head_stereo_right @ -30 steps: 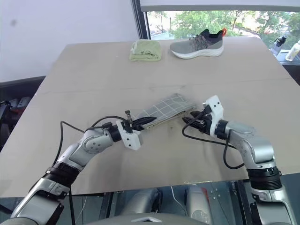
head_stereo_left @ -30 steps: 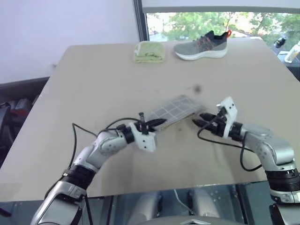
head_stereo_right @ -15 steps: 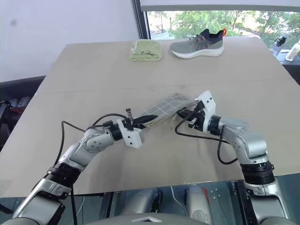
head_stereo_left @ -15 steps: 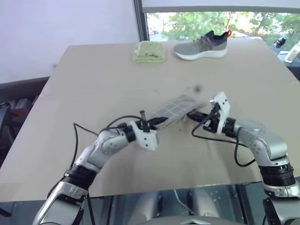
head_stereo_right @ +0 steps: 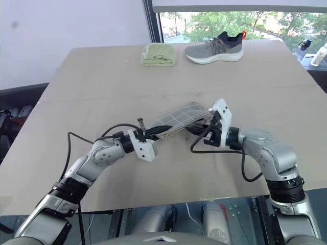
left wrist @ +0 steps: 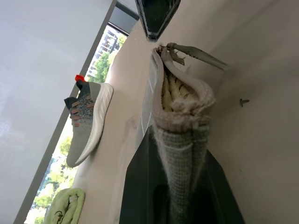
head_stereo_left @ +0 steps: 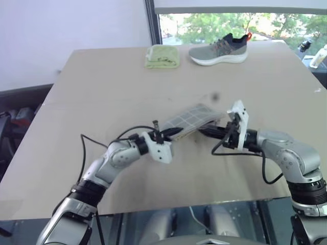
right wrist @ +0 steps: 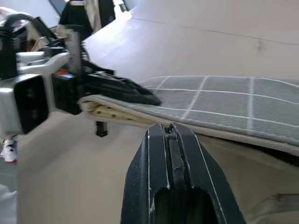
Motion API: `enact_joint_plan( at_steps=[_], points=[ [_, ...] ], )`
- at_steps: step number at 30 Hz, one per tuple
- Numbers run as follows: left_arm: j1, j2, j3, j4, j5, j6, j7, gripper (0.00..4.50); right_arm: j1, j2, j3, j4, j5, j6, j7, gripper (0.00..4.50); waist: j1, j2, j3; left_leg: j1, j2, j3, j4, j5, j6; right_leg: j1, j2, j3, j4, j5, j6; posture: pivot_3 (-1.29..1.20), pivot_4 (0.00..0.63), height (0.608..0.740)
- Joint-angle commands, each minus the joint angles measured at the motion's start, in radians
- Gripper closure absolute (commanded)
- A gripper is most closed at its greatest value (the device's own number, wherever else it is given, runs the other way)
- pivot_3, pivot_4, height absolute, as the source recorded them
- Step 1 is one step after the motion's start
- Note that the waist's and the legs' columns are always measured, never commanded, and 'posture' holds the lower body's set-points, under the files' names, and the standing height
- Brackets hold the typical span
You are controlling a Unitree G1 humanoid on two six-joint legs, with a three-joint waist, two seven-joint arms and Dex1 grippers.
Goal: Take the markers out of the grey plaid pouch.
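The grey plaid pouch (head_stereo_left: 191,117) hangs slanted just above the table's middle, its yellowish lining (left wrist: 175,95) showing at the edge. My left gripper (head_stereo_left: 171,133) is shut on the pouch's near left end, and its black fingers (right wrist: 117,88) clamp that end. Coming from the right, my right gripper (head_stereo_left: 204,131) is shut with its tips (right wrist: 168,128) right at the pouch's lower edge. Whether they pinch the fabric I cannot tell. The markers are hidden.
A grey sneaker (head_stereo_left: 219,49) and a folded yellow-green cloth (head_stereo_left: 162,56) lie at the table's far edge by the window. A small dark spot (head_stereo_left: 214,96) marks the tabletop (head_stereo_left: 102,87) behind the pouch. Bottles (head_stereo_left: 319,53) stand off the far right corner.
My right gripper has moved left and slightly up to the pouch's lower edge, and its fingers have shut. The left gripper and its hold on the pouch have stayed still.
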Motion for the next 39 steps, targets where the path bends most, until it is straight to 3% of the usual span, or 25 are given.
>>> enact_joint_plan(
  at_steps=[1, 10, 16, 28, 39],
  points=[
    [0.000, -0.004, 0.034, -0.051, -0.030, 0.008, -0.001, 4.50, -0.027, 0.013, 0.008, 0.028, -0.026, -0.037, -0.013, 4.45, 0.000, 0.000, 0.000, 0.000, 0.000, 0.000, 0.000, 0.000, 0.000, 0.000, 0.000, 0.000, 0.000, 0.000, 0.000, 0.00, 0.150, 0.740],
    [0.011, -0.008, 0.044, -0.081, -0.046, 0.035, -0.015, 4.50, -0.029, 0.003, 0.026, 0.099, -0.091, -0.078, 0.005, 4.45, 0.000, 0.000, 0.000, 0.000, 0.000, 0.000, 0.000, 0.000, 0.000, 0.000, 0.000, 0.000, 0.000, 0.000, 0.000, 0.00, 0.150, 0.740],
    [0.010, -0.002, 0.054, -0.071, -0.050, 0.033, -0.026, 4.50, 0.001, -0.011, -0.019, 0.041, -0.017, -0.042, 0.044, 4.45, 0.000, 0.000, 0.000, 0.000, 0.000, 0.000, 0.000, 0.000, 0.000, 0.000, 0.000, 0.000, 0.000, 0.000, 0.000, 0.00, 0.150, 0.740],
    [-0.002, -0.005, 0.050, -0.069, -0.059, 0.025, -0.047, 4.50, -0.003, 0.001, -0.032, 0.076, -0.045, -0.065, -0.015, 4.45, -0.001, 0.000, 0.000, 0.000, 0.000, 0.000, 0.000, 0.000, 0.000, 0.000, 0.000, 0.000, 0.000, 0.000, 0.000, 0.00, 0.150, 0.740],
    [0.011, 0.003, 0.056, -0.060, -0.050, 0.017, -0.041, 4.50, -0.006, -0.031, -0.079, 0.020, 0.029, -0.010, 0.004, 4.45, 0.000, 0.000, 0.000, 0.000, 0.000, 0.000, 0.000, 0.000, 0.000, 0.000, 0.000, 0.000, 0.000, 0.000, 0.000, 0.00, 0.150, 0.740]
  ],
)
